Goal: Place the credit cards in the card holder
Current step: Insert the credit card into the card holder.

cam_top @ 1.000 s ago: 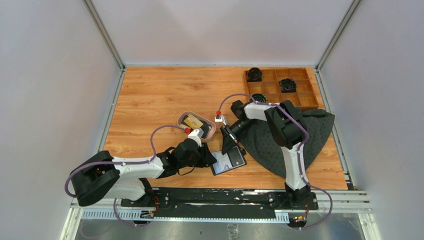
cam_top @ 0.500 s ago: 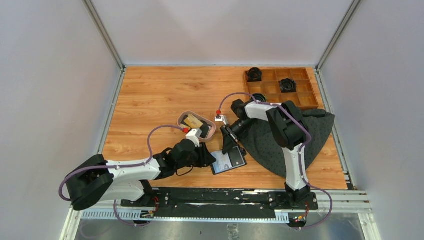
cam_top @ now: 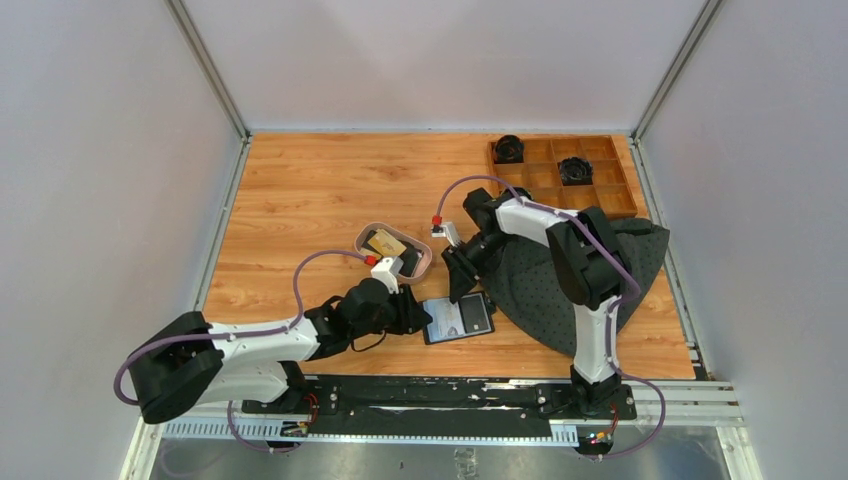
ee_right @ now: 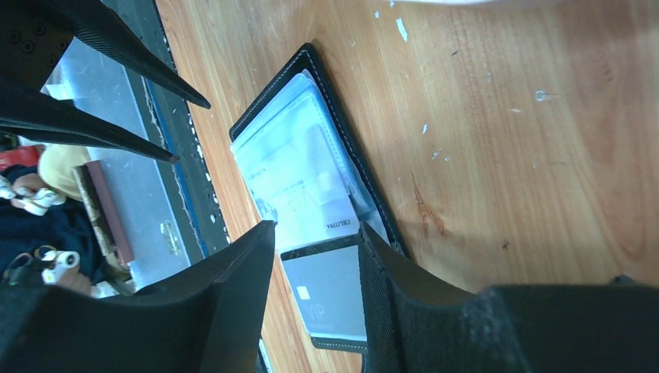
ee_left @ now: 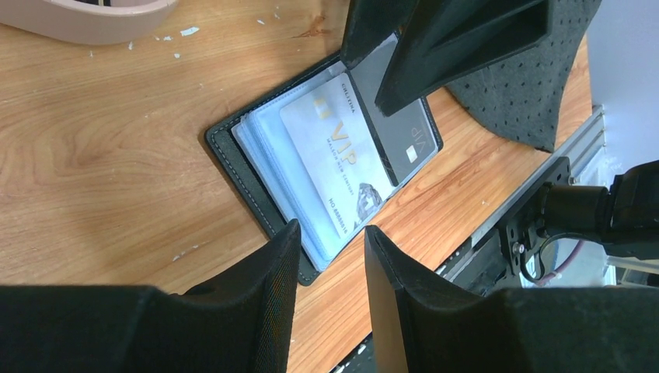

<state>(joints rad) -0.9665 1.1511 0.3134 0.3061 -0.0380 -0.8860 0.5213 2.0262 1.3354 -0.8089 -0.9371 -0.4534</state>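
Note:
The black card holder (cam_top: 458, 320) (ee_left: 256, 183) (ee_right: 381, 210) lies open on the table near the front edge. A white credit card (ee_left: 330, 151) (ee_right: 299, 194) sits in its clear sleeves. A dark grey credit card (ee_left: 410, 144) (ee_right: 330, 291) lies on its right half. My right gripper (cam_top: 459, 286) (ee_right: 317, 229) hovers open just above that grey card, gripping nothing. My left gripper (cam_top: 418, 313) (ee_left: 330, 229) stands open at the holder's left corner, nothing between its fingers. A gold credit card (cam_top: 385, 242) rests in the oval tray (cam_top: 426, 262).
The pale tray's rim (ee_left: 85, 19) is just behind the holder. A dark dotted cloth (cam_top: 570, 285) (ee_left: 536, 85) lies right of it. A wooden compartment box (cam_top: 600, 197) with black items stands at the back right. The metal base rail (cam_top: 440, 392) runs along the front.
My right gripper has opened and let go of the dark grey card, then drawn back slightly. The holder has turned a little flatter. The left gripper has barely shifted.

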